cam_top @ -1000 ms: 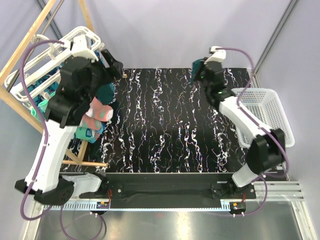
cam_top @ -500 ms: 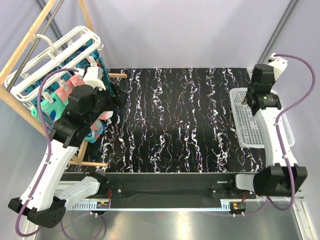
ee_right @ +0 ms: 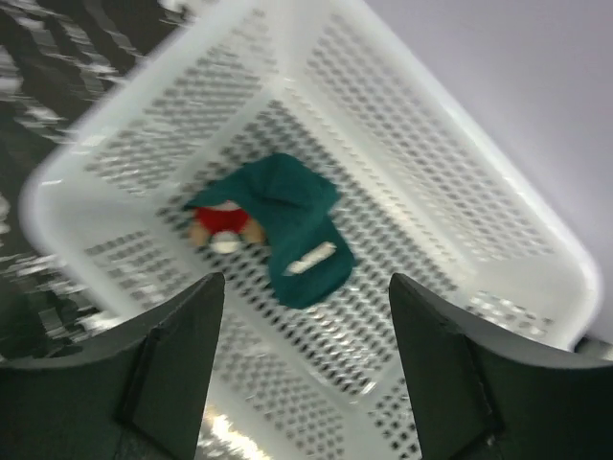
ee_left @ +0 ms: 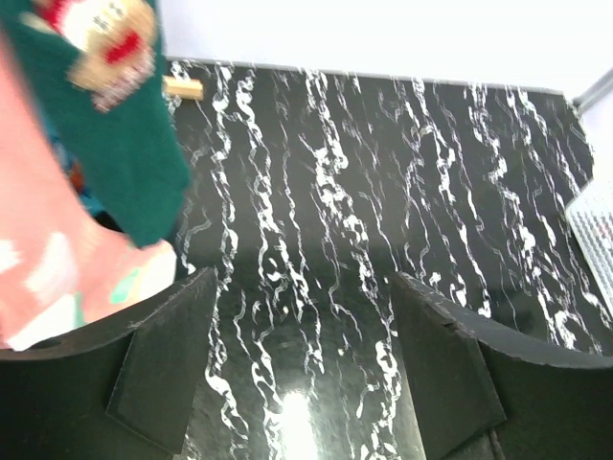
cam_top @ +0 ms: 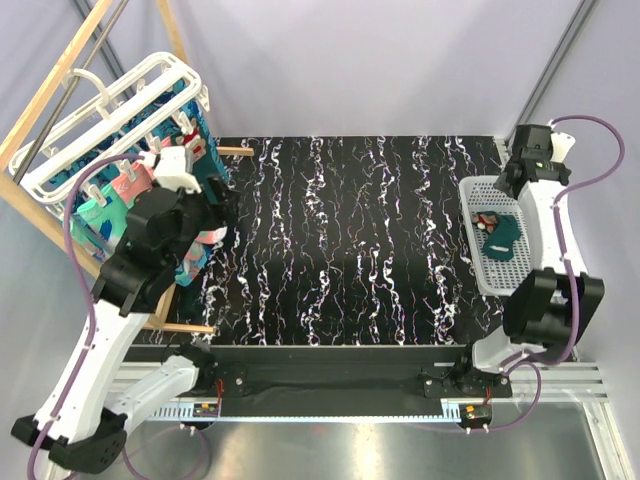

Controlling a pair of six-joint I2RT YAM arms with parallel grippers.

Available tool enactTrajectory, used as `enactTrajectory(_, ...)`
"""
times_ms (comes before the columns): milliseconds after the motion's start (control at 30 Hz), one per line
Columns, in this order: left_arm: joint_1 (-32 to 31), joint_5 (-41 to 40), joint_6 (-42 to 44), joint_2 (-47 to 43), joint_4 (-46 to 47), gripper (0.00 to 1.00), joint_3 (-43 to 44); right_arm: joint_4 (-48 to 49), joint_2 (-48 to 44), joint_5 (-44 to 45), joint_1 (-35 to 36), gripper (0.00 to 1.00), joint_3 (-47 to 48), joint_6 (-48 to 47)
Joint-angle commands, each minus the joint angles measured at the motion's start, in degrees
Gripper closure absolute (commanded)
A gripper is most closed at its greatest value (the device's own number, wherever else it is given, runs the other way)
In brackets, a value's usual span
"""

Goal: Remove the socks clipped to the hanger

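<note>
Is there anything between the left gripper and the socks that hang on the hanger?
Nothing visible does. In the left wrist view the open left gripper faces only bare table, and the dark teal sock and the coral-pink sock hang freely just beside one finger, with no bar or clip in front of them.

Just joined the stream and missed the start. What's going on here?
Two arms are clearing socks off a white clip hanger. The right gripper hangs open over the white mesh basket, where one dark teal sock lies. The left gripper is open and empty beside the hanger, with a coral-pink sock and a dark green sock nearest it. Several socks are still clipped.
</note>
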Motion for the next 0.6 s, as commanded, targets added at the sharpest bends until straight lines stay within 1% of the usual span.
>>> enactTrajectory(0,-0.14,-4.99,2.14,-3.19,4.70,0.23,0.41,-1.11,-8.27,-11.40,-0.13,0.23,4.42,3.32)
enactTrajectory(33,-0.14,-5.09,2.14,-3.81,4.88,0.25,0.75,0.12,-9.78,-15.64,-0.13,0.24,3.98,4.55)
enactTrajectory(67,-0.14,-5.17,2.49,-3.90,4.70,0.25,1.28,4.39,-12.92,-20.82,0.13,0.24,1.72,5.34)
enactTrajectory(100,-0.14,-5.44,2.58,-3.73,4.09,0.26,2.07,7.66,-14.70,-30.44,0.74,0.24,-0.13,6.22)
enactTrajectory(133,-0.14,-5.87,2.67,-2.59,3.22,0.27,4.77,15.69,-16.37,-34.89,1.71,0.25,-2.41,7.88)
enactTrajectory(167,0.03,-7.53,2.67,-1.71,0.77,0.27,6.45,20.39,-19.34,-39.11,5.11,0.25,-7.40,8.51)
enactTrajectory(200,-0.05,-8.68,2.67,0.21,-0.64,0.27,8.38,25.13,-20.50,-39.68,7.58,0.25,-9.97,8.95)
enactTrajectory(233,0.03,-9.82,2.58,1.10,-2.22,0.27,12.49,33.62,-21.30,-39.59,9.87,0.26,-12.17,8.60)
enactTrajectory(267,0.03,-11.49,2.67,1.98,-5.20,0.27,14.80,36.84,-21.13,-38.46,15.37,0.27,-15.15,8.51)
enactTrajectory(300,0.03,-11.85,3.01,3.47,-6.36,0.27,16.91,39.39,-20.61,-37.84,17.25,0.28,-15.88,9.03)
enactTrajectory(333,0.03,-12.12,3.63,4.18,-7.50,0.27,20.93,45.77,-19.73,-37.84,18.92,0.30,-16.76,9.13)
enactTrajectory(367,0.12,-12.47,4.16,4.62,-9.51,0.27,22.71,49.14,-17.81,-38.27,20.51,0.31,-18.50,9.21)
enactTrajectory(400,0.12,-11.86,4.51,5.06,-10.41,0.27,24.38,52.48,-16.66,-38.45,23.66,0.32,-19.30,9.04)
enactTrajectory(433,0.12,-11.51,4.86,5.76,-11.46,0.27,27.71,58.00,-15.26,-38.54,25.25,0.33,-19.66,8.08)
enactTrajectory(467,0.21,-10.63,4.69,5.86,-13.47,0.27,29.22,59.88,-11.67,-38.54,26.84,0.33,-18.97,7.20)
enactTrajectory(500,0.21,-10.02,4.51,5.86,-14.27,0.27,30.36,60.94,-9.81,-38.28,30.77,0.33,-17.74,4.67)
enactTrajectory(567,0.12,-8.35,3.90,5.25,-15.77,0.27,32.13,63.23,-4.20,-36.18,35.00,0.34,-13.89,1.41)
